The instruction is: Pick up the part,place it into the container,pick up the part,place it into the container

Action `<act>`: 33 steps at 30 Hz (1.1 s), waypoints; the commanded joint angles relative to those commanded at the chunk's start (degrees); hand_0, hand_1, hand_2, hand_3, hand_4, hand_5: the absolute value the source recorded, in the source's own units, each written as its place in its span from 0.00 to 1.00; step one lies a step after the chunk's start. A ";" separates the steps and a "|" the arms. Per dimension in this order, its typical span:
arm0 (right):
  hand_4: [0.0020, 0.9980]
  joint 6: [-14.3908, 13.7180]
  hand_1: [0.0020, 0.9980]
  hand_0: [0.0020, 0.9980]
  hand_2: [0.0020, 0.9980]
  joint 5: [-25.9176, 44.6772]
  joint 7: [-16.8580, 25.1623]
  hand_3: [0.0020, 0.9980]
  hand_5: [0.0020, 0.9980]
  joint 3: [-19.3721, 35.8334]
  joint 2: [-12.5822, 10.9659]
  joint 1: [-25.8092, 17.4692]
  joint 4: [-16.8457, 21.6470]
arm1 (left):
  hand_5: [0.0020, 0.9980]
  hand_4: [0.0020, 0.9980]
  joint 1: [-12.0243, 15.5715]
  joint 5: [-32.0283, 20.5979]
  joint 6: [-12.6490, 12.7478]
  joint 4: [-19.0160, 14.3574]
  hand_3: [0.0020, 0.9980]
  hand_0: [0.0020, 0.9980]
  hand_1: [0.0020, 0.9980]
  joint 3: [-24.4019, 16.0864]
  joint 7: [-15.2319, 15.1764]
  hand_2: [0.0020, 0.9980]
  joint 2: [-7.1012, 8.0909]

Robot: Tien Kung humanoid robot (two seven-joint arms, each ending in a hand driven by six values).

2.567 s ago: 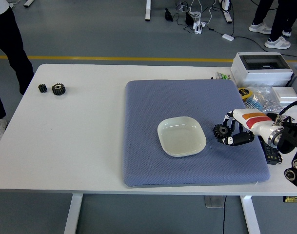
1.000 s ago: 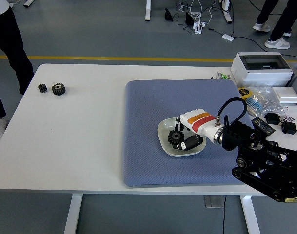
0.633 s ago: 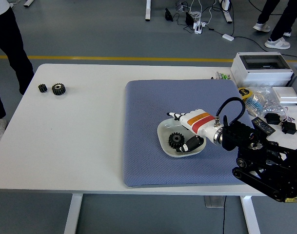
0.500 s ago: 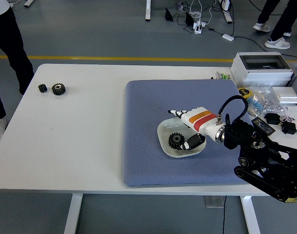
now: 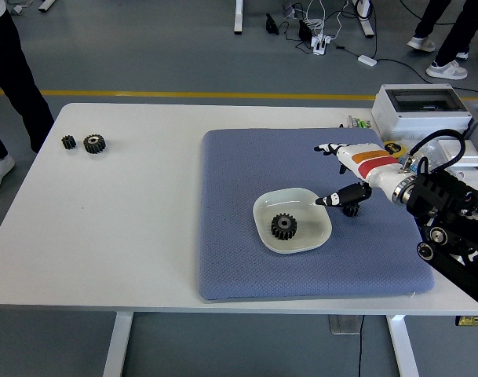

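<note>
A blue mat (image 5: 301, 259) covers the right half of the white table (image 5: 121, 228). A grey box (image 5: 421, 110) and loose clutter (image 5: 427, 161) occupy the far right corner. Two more gears, one small (image 5: 68, 142) and one larger (image 5: 94, 143), lie side by side at the far left, well apart from the mat. The white dish (image 5: 266, 212) sits on the mat; one black gear (image 5: 284, 227) lies flat inside it. The right hand (image 5: 344, 173) hovers over the mat just beside the dish's right rim, fingers (image 5: 326, 148) spread apart, holding nothing.
</note>
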 joint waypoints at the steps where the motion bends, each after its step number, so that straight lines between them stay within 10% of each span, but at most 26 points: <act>1: 1.00 -0.03 0.65 0.55 0.81 0.37 0.11 0.84 0.40 0.10 -0.07 -0.02 -0.77 | 0.63 0.67 0.00 -0.02 0.00 0.00 0.57 0.68 0.64 0.01 0.01 0.67 0.00; 3: 1.00 -0.75 0.66 0.60 0.75 1.24 0.43 0.72 0.33 -0.07 -0.18 -0.10 -2.80 | 0.63 0.67 0.03 -0.01 -0.02 0.00 0.57 0.68 0.64 0.00 0.02 0.67 0.00; 33: 0.95 -3.48 0.56 0.41 0.65 7.07 1.35 0.58 0.32 -8.06 2.99 1.32 -13.14 | 0.63 0.67 -0.09 -0.47 -0.20 0.00 0.57 0.68 0.65 0.64 0.17 0.67 0.00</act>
